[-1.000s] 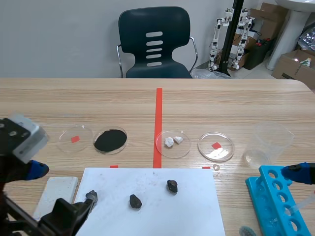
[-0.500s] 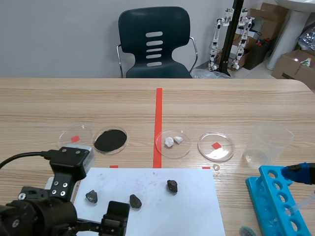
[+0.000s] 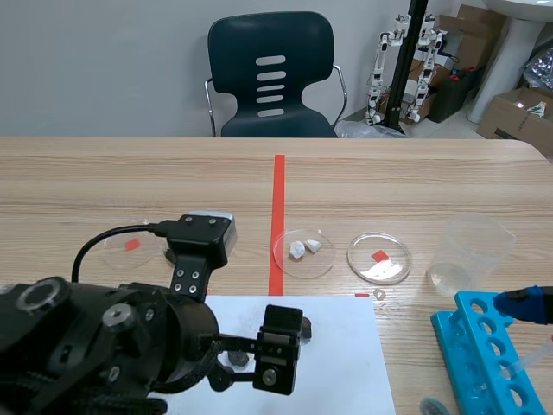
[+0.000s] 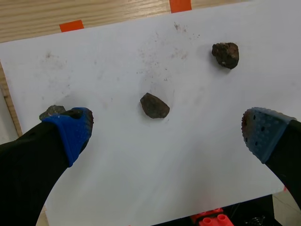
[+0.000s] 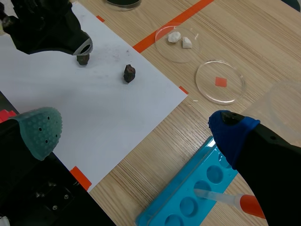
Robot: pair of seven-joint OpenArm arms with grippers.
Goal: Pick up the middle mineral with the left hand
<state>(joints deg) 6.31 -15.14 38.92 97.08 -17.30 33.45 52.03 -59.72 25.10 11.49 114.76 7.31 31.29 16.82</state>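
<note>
middle mineral (image 4: 154,106) ringed by bare paper (image 4: 188,155), framed by spread fingers of left gripper (image 4: 167,134), second mineral (image 4: 53,112) just beside one pad (image 4: 70,134), third mineral (image 4: 225,54) well apart

The left arm (image 3: 130,337) hangs low over the table's (image 3: 432,181) near edge. The left gripper (image 4: 167,132) has its fingers spread wide. The right gripper (image 5: 136,129) does too.

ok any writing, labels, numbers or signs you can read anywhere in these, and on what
No text can be read in any view.
Cardboard box at the back of the scene view: a pale label patch, too small to read.
Petri dish: a plain red square, no writing.
White sheet, middle mineral, blue rack: no text or numbers.
</note>
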